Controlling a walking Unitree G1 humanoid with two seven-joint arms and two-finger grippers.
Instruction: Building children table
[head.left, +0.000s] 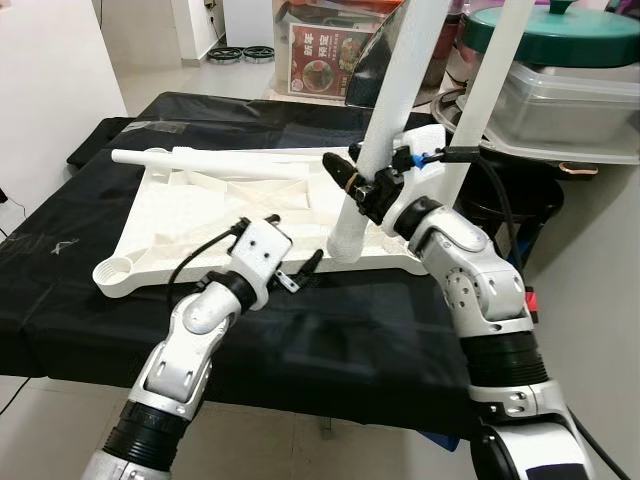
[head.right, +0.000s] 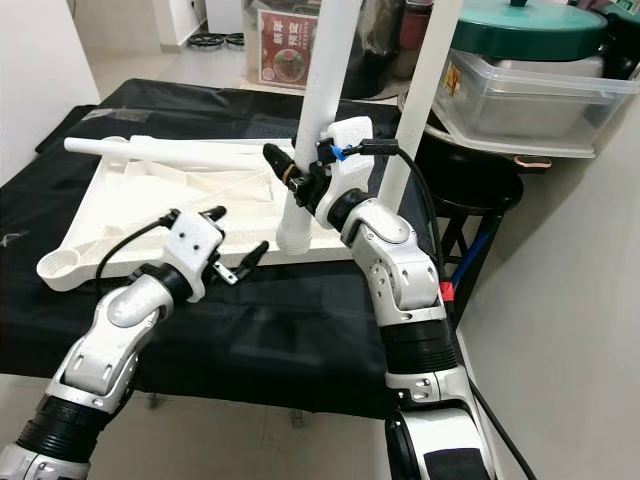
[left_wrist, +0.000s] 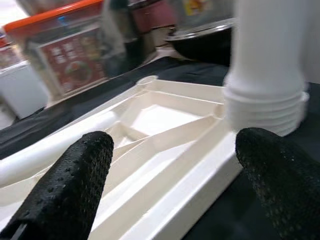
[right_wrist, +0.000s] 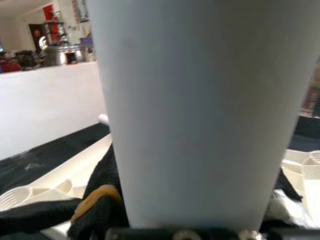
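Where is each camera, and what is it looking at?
Left eye view: on the head, looking down at the white tabletop on the black cloth; both arms show.
Right eye view: same scene, right gripper holding an upright table leg.
Left wrist view: along the open left gripper toward the leg's threaded end.
Right wrist view: pressed close to the leg.
All share that leg.

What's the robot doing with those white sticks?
It is putting together a small table. The white tabletop lies upside down on a black cloth. The right hand grips a white leg standing at the near corner. The left hand waits open beside it. Another leg lies on the tabletop.
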